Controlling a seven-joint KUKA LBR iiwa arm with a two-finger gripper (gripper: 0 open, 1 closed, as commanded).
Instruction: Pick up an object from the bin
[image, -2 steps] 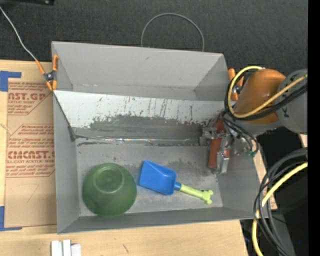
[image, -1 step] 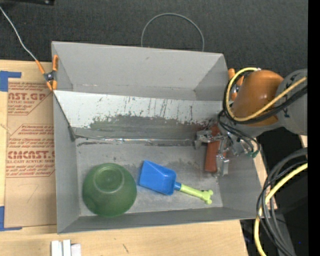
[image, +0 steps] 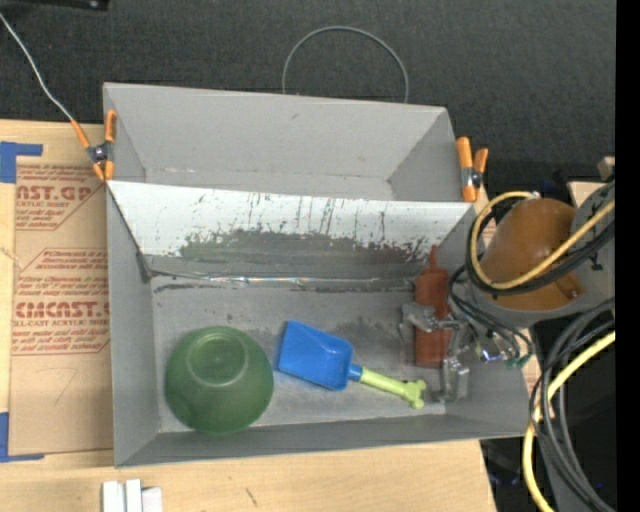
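Bin (image: 300, 285) wall scratched; green bowl (image: 218, 381), blue scoop (image: 318, 358) on floor; gripper (image: 446, 378) right.

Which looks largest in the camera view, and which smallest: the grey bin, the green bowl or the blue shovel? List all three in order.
1. grey bin
2. green bowl
3. blue shovel, which with its thin handle is longer than the bowl is wide, but covers less area.

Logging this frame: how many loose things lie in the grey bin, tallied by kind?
green bowl: 1
blue scoop with a yellow-green handle: 1
reddish-brown bottle: 1
Total: 3
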